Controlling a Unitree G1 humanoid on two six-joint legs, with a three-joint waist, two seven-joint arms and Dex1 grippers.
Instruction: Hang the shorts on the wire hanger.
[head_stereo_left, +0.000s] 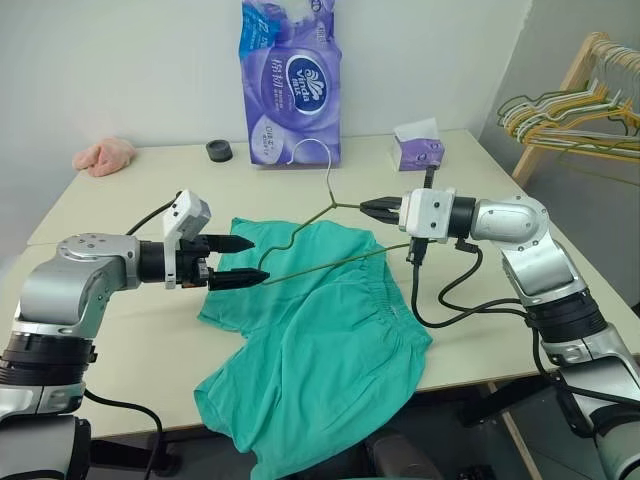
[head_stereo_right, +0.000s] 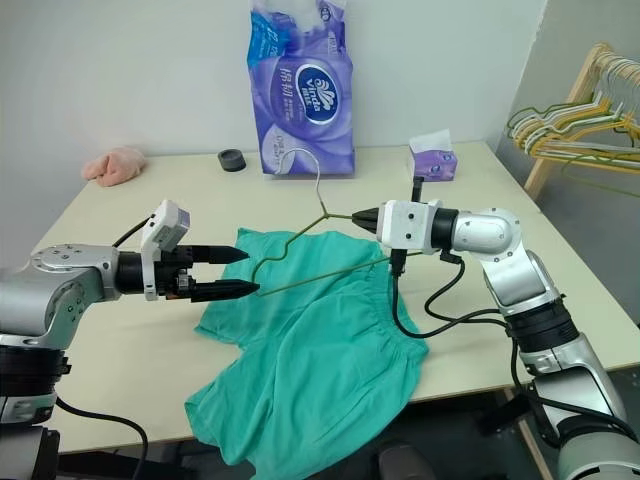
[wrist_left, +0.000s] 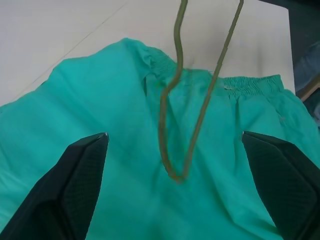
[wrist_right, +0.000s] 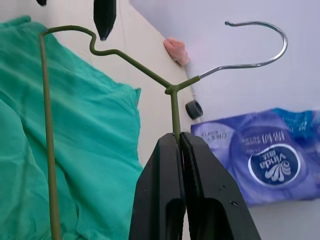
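Observation:
The teal-green shorts (head_stereo_left: 310, 350) lie spread on the table, with one leg drooping over the front edge. The wire hanger (head_stereo_left: 333, 203) hangs in the air above them, hook towards the wall. My right gripper (head_stereo_left: 368, 208) is shut on the hanger's wire just below the neck (wrist_right: 172, 90). My left gripper (head_stereo_left: 258, 260) is open at the hanger's left corner. In the left wrist view that corner (wrist_left: 172, 170) sits between the two fingers without touching either, over the shorts' plain cloth.
A purple tissue pack (head_stereo_left: 290, 85), a small tissue box (head_stereo_left: 418, 145), a black round lid (head_stereo_left: 219, 150) and a pink rag (head_stereo_left: 105, 155) stand along the table's back. A wooden rack with several hangers (head_stereo_left: 570, 110) is at the right. The table's front edge (head_stereo_left: 120, 400) is close.

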